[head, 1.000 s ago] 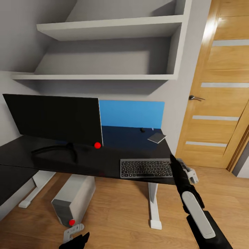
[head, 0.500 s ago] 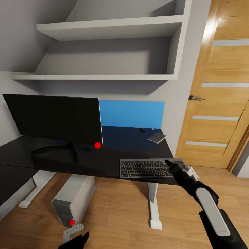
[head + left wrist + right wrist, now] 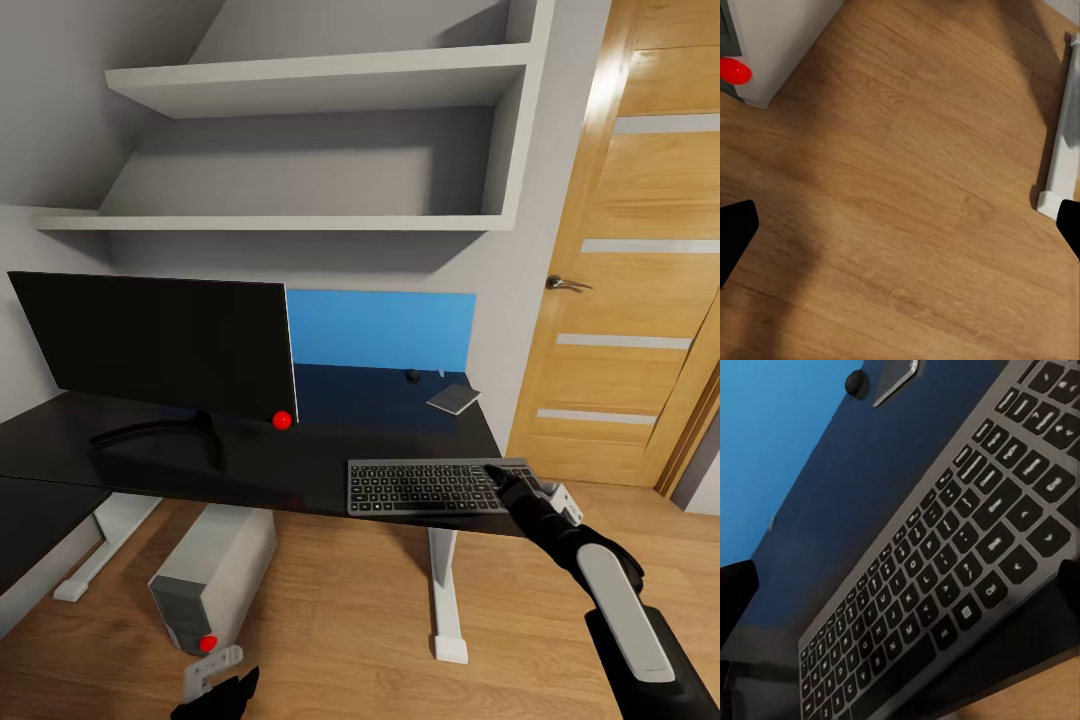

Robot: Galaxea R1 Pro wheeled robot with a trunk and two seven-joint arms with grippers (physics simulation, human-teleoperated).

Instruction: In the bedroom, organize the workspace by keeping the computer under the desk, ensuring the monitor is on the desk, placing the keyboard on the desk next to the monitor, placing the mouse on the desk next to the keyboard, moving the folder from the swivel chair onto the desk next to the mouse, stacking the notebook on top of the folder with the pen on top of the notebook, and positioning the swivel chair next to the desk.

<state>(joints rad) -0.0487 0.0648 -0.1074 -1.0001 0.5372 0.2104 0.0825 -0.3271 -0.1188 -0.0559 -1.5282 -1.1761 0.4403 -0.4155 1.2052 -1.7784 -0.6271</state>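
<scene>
Right gripper [image 3: 497, 472] at the keyboard's [image 3: 428, 486] right end, near front edge of the desk [image 3: 250, 455] surface; jaws spread wide, keyboard lying between the fingertips in the right wrist view [image 3: 945, 585]. Monitor [image 3: 160, 345] stands on the surface at 10 o'clock from keyboard. Mouse [image 3: 411, 376] and notebook [image 3: 453, 399] at back right, 12 o'clock from keyboard, near each other. Computer [image 3: 205, 580] on floor [image 3: 915, 195] under the desk. Left gripper [image 3: 222, 685] low over floor, jaws wide, empty.
</scene>
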